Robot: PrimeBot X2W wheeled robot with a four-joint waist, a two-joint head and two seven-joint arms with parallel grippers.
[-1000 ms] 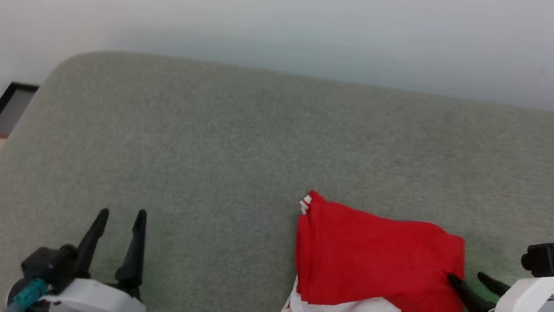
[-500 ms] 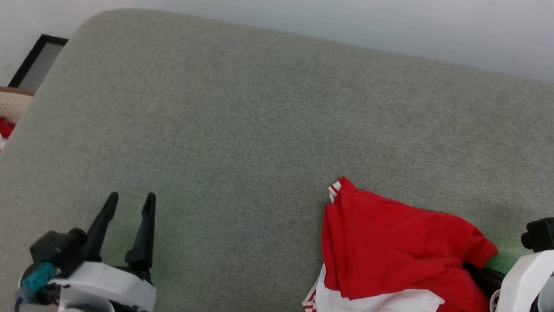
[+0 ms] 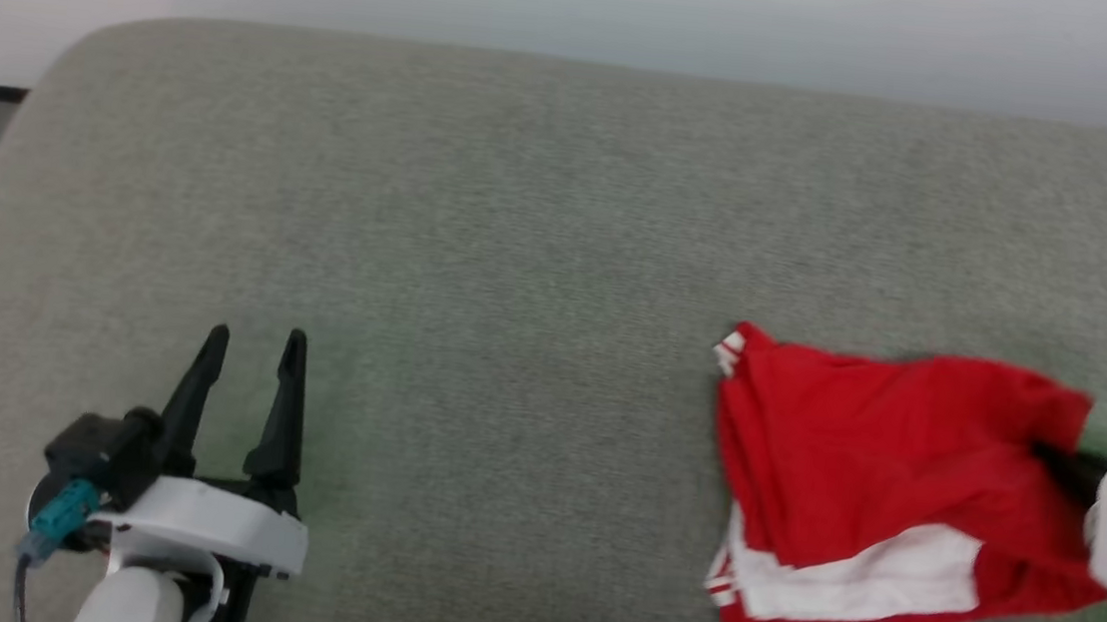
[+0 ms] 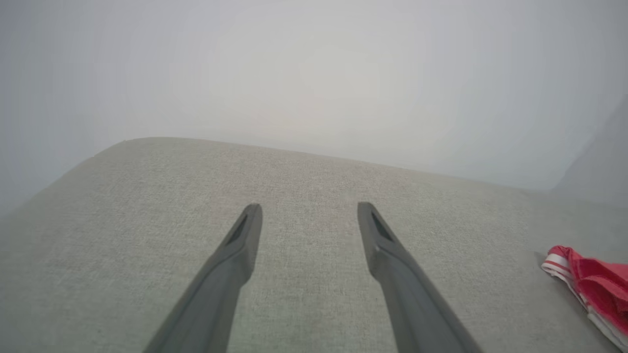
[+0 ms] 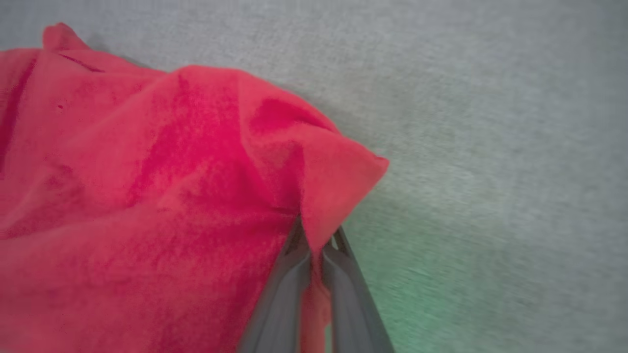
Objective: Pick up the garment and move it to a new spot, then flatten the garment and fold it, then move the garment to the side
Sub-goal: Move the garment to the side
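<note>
Folding looks done on the garment [image 3: 879, 480]; only the move to the side seems left.
It lies folded at the right of the grey cushion [image 3: 519, 248] (white sleeve end showing). The right gripper [image 5: 316, 240] is clamped on its right edge, while the left gripper [image 3: 252, 340] is spread, empty and well apart.

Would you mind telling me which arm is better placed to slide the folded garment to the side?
Right. The right gripper is shut on the garment at its right edge, so it can probably just drag it. The left gripper stands open over bare grey cushion, well apart from the garment.
</note>
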